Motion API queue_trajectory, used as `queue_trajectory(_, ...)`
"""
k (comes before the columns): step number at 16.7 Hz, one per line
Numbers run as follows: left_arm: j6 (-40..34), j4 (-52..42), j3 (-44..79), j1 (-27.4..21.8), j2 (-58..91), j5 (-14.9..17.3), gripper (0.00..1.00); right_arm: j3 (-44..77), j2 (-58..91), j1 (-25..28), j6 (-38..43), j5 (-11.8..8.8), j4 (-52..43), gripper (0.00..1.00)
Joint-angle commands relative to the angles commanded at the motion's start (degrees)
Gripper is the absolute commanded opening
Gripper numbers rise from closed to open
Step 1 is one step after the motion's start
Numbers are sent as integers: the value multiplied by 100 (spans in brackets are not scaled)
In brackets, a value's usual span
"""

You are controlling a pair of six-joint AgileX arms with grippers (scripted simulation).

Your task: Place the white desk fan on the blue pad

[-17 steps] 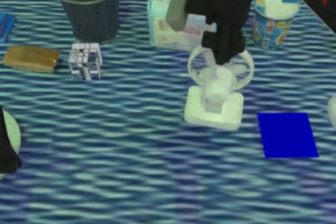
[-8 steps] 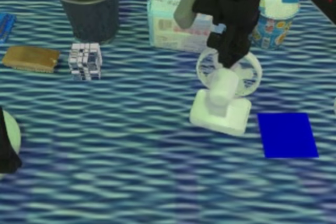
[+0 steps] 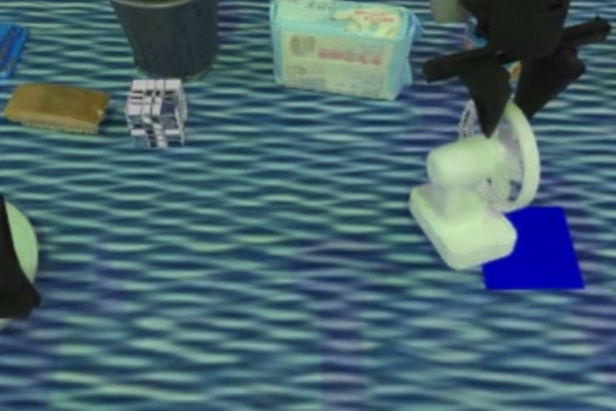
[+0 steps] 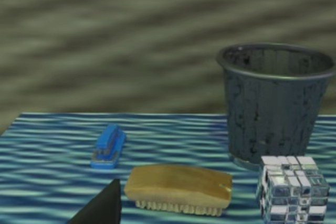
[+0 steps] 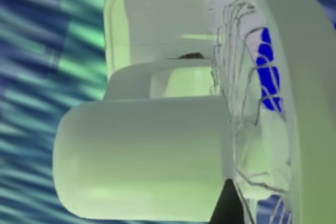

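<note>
The white desk fan [image 3: 469, 197] is held by its round cage head in my right gripper [image 3: 512, 115], which is shut on it from above. Its squarish base [image 3: 462, 234] overlaps the far-left corner of the blue pad [image 3: 539, 255]; whether it touches the pad I cannot tell. In the right wrist view the motor housing [image 5: 142, 158] and base [image 5: 157, 24] fill the picture, and the blue pad [image 5: 268, 77] shows through the cage wires [image 5: 252, 129]. My left arm [image 3: 12, 271] is parked at the table's left edge.
At the back stand a dark bucket [image 3: 162, 7] and a pale blue tissue pack [image 3: 342, 43]. A mirrored cube [image 3: 156, 111], a wooden brush [image 3: 56, 106] and a blue stapler [image 3: 10, 45] lie at the left.
My right gripper has carried the fan to the right and turned it, so the base now reaches the blue pad's corner. The left arm has not moved.
</note>
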Motion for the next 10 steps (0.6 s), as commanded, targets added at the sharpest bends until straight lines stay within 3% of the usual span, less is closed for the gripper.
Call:
queue_trajectory(6, 0, 0, 0, 0, 0, 0, 100, -1457, -1124, -493, 4512, -100, 659, 0)
queue_trajectory(10, 0, 0, 0, 0, 0, 0, 100, -2289, -1862, -552, 7000, -57, 1072, 0)
